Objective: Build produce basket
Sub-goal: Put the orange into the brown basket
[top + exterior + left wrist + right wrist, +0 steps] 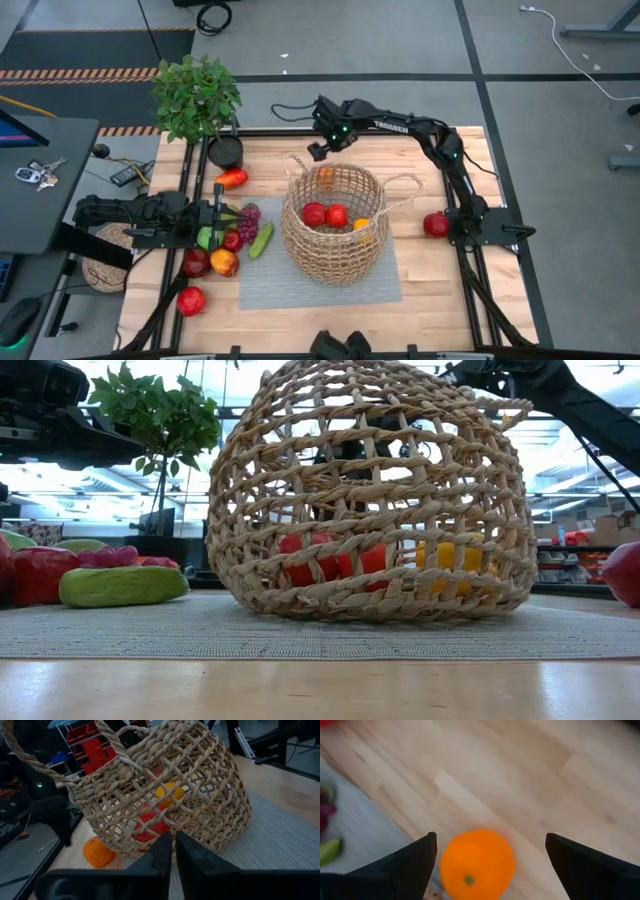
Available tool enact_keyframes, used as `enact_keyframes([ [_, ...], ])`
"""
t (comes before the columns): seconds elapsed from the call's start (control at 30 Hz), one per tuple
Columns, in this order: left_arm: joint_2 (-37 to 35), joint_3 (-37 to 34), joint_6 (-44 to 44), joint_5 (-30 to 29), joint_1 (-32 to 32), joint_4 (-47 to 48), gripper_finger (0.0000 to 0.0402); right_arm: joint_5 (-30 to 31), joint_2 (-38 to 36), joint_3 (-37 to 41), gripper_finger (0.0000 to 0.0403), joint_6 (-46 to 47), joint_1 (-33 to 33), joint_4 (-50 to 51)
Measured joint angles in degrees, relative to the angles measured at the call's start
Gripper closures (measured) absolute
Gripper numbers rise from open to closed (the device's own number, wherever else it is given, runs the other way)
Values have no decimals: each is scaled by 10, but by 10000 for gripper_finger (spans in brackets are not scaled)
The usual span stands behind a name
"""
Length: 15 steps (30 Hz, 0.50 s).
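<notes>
Right pincer (487,857) spread wide, poised above orange (476,864) on bench (520,775) behind basket (335,225). Basket on grey mat (300,285) mid-bench, holding two red apples (325,215) and lemon (361,225). Left pincer (173,851) closed narrow, empty, beside produce pile (228,245).

Left gripper (172,851): two dark fingers pressed together, tips just short of the basket wall.
Wicker basket (200,785): tan open weave, tilted; loop handle (30,757) arching off the rim.
Inside basket: yellow lemon (167,792), red apples (152,822), seen through the weave.
Orange (97,852): on wooden tabletop (285,790), just beside the basket base.
Grey woven mat (280,842): under the basket.
</notes>
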State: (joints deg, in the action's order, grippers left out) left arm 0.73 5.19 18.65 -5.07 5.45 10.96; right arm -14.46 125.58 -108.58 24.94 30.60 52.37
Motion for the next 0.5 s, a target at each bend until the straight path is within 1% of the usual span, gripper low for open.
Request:
enact_keyframes([
  [0.17, 0, 0, 0, 0, 0, 0, 366, 9, 0, 28, 27, -1, -24, -1],
  [0.5, 0, 0, 0, 0, 0, 0, 374, 13, 0, 40, 28, -1, -43, -7],
])
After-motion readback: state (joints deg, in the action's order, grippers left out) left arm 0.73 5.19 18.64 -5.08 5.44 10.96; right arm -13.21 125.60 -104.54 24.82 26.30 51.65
